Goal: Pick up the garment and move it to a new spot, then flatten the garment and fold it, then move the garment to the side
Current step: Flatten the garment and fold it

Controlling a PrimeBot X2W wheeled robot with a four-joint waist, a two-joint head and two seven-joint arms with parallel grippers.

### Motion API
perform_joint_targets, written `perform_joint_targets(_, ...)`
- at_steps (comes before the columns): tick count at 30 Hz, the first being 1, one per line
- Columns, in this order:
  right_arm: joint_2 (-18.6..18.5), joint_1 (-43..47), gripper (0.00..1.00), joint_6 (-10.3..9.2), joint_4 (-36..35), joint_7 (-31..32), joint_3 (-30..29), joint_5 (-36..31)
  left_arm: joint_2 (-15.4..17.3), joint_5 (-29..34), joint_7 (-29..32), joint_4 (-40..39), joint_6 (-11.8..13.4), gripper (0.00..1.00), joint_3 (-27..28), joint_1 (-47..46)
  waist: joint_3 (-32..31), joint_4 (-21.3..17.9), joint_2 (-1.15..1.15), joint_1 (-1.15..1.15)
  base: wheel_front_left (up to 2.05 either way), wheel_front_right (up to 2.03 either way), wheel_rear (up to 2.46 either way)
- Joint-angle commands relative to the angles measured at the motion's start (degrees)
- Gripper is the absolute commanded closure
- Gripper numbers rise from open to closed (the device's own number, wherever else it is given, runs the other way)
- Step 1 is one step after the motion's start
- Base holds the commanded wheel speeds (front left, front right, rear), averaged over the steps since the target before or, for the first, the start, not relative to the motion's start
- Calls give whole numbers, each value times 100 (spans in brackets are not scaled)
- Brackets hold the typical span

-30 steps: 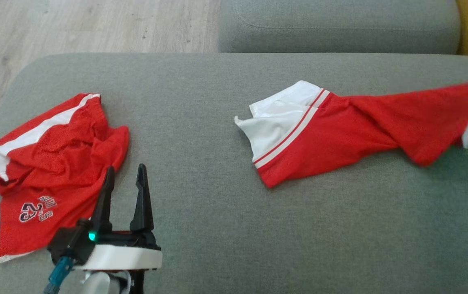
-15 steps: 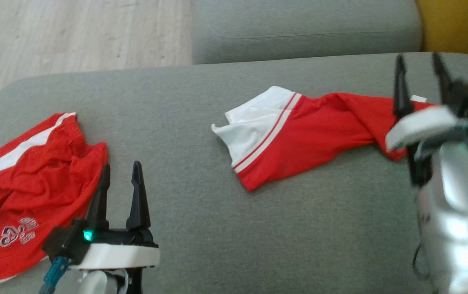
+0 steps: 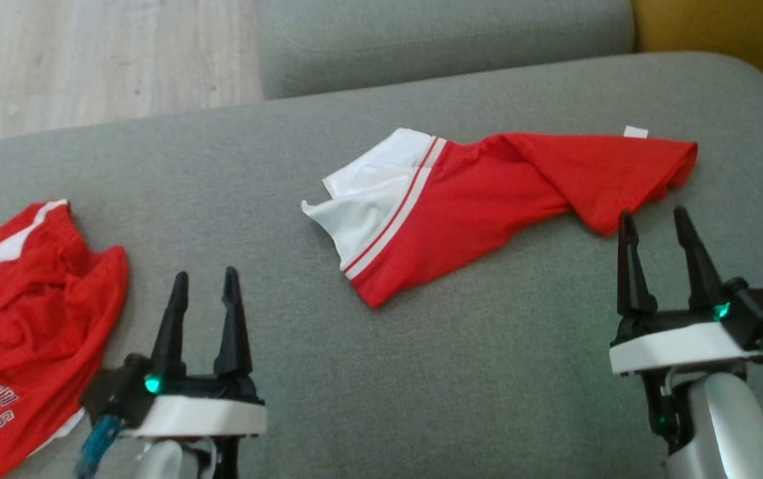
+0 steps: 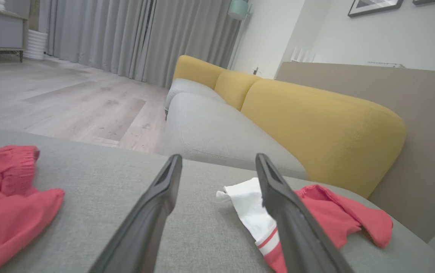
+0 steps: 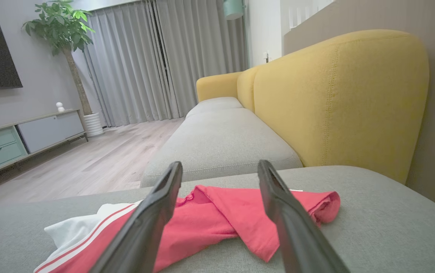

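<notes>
A red garment with a white striped panel lies stretched and twisted across the grey sofa seat; it also shows in the right wrist view and the left wrist view. My right gripper stands open just in front of its right end, holding nothing. My left gripper is open at the lower left, between the two garments and apart from both. A second crumpled red garment with a white stripe and printed number lies at the far left.
The sofa's yellow backrest rises at the right. Another grey seat cushion adjoins the far edge, with wooden floor beyond at the upper left.
My right gripper has let go of the garment's right end and drawn back toward me, open. The garment's end now lies flat on the seat. The camera has turned to the right.
</notes>
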Motion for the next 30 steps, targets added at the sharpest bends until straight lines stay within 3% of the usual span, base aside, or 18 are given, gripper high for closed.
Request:
perform_joint_targets(1,-15,-308,0,-4,-296,-62,147,47,3,43,-53,-40,-13,0,70,-477,190,-139,0,1,0,0,0)
perform_joint_targets(6,-15,-412,0,-4,-408,-63,81,52,3,89,129,476,-61,0,-191,-1030,474,-265,0,1,0,0,0)
perform_joint_targets(16,-14,-591,0,-4,-520,-63,138,84,60,62,1378,2198,17,0,-353,-2666,1108,-648,0,1,0,0,0)
perform_joint_targets(24,-14,-657,0,-4,-552,-63,185,179,53,-198,1551,3015,198,0,-144,-3281,1278,-871,0,1,0,0,0)
perform_joint_targets(30,-14,-662,0,-4,-545,-63,238,260,49,-333,1641,3303,87,0,-185,-3461,1298,-966,0,1,0,0,0)
